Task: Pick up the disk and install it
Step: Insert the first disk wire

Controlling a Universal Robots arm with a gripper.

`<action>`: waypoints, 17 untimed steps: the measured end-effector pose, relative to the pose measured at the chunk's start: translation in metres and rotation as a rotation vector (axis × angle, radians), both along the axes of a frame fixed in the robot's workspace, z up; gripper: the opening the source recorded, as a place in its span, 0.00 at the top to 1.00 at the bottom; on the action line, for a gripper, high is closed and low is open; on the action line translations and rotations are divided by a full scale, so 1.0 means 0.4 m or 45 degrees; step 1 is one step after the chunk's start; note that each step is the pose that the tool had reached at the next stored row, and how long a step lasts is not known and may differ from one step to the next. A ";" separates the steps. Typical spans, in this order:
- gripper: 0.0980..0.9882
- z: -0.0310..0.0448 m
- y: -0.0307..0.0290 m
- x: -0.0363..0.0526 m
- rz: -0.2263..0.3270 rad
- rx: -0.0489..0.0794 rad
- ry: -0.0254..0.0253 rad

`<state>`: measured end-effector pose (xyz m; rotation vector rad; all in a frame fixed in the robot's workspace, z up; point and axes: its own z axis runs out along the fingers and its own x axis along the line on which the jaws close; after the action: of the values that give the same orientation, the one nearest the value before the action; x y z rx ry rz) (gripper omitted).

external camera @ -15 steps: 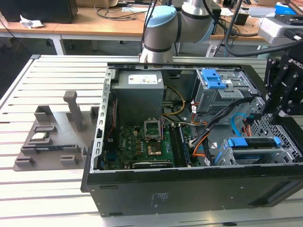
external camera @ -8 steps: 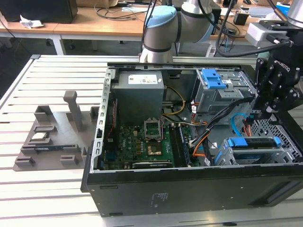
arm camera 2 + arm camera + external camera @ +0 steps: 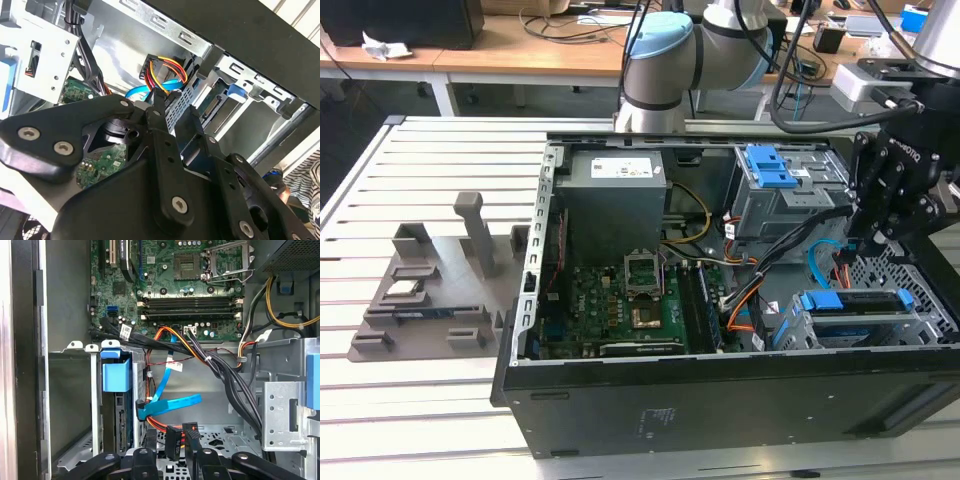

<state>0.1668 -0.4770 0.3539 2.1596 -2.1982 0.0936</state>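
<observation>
While the gripper [image 3: 868, 243] hangs just inside the open case [image 3: 720, 400], at the end toward the exterior view's right, its two black fingers [image 3: 159, 131] are a little apart and pinch nothing. Both wrist views show open space between the tips.

Nearest in the exterior view is the black wall of the case. Just behind that wall, in the corner of the case at the exterior view's right, is a silver cage [image 3: 920, 322]. The disk [image 3: 855, 300] sits in this cage, with its blue frame showing along the top. In the first wrist view the disk [image 3: 116, 377] stands on edge in the cage, near the gripper [image 3: 172, 457], and they are not touching. A flat blue cable [image 3: 172, 405] and black plugs [image 3: 182, 437] lie just beside the disk, between it and the fingertips.

Further in, the green board [image 3: 620, 305] lies flat on the floor of the case. Past the board, a gray box [image 3: 615, 195] and a second cage with a blue top [image 3: 782, 170] sit at the far side of the case. Behind the case is the arm [image 3: 665, 60].

Outside the case, at the exterior view's left, a gray tray [image 3: 430, 330] lies on the table [image 3: 430, 170].
</observation>
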 end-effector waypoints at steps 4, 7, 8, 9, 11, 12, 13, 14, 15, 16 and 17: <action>0.70 -0.001 0.000 0.000 0.000 -0.002 0.0000; 0.79 -0.002 0.000 0.000 0.000 -0.004 0.0000; 0.79 -0.002 0.000 0.000 0.000 -0.004 0.0000; 0.92 -0.003 0.000 0.000 0.000 -0.005 0.0000; 0.92 -0.003 0.000 0.000 0.000 -0.006 0.0000; 0.92 -0.004 0.000 0.000 0.000 -0.007 0.0001; 0.92 -0.004 0.000 0.000 0.000 -0.007 0.0000; 0.92 -0.004 0.000 0.000 0.000 -0.007 0.0000; 0.92 -0.004 -0.001 0.000 0.000 -0.007 0.0001; 0.92 -0.004 -0.004 0.000 0.000 -0.008 0.0000; 0.92 -0.004 -0.010 0.000 0.000 -0.011 0.0000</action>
<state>0.1669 -0.4810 0.3522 2.1554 -2.1933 0.1030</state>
